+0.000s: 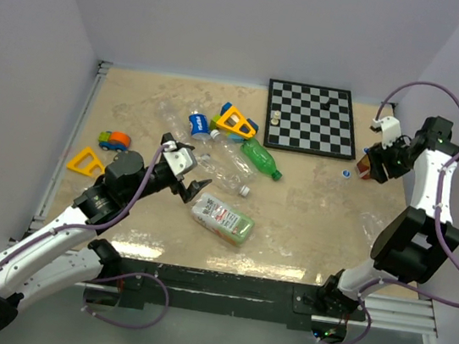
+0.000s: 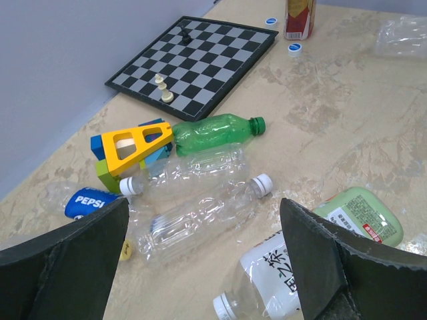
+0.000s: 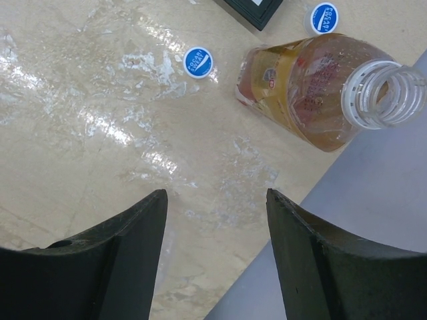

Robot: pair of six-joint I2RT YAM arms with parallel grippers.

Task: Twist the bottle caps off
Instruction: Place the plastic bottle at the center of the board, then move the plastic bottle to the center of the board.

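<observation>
- Left jaws released, spread wide, nothing between them; they hover at the near-left side of the heap of lying bottles mid-desk (image 1: pixel 310 209).
- Right jaws apart and empty, beside the upright amber bottle (image 3: pixel 300 87) at the far right; its neck is bare; blue caps (image 3: pixel 198 61) lie loose on the desk beside it.
- Capped: clear bottle (image 2: pixel 200 217) with white cap (image 2: pixel 262 183); green bottle (image 2: pixel 213 133) behind it.
- Key relation: clear bottle lies flat just ahead of the left jaws; long axis slants near-left to far-right in the left wrist view; cap at the far-right end.
- Left arm (image 1: pixel 79 211) is nearer; right arm (image 1: pixel 428 191) well apart.
- Judgement: the cap wants an end-on grip, the body pinned; probably a two-arm job.
</observation>
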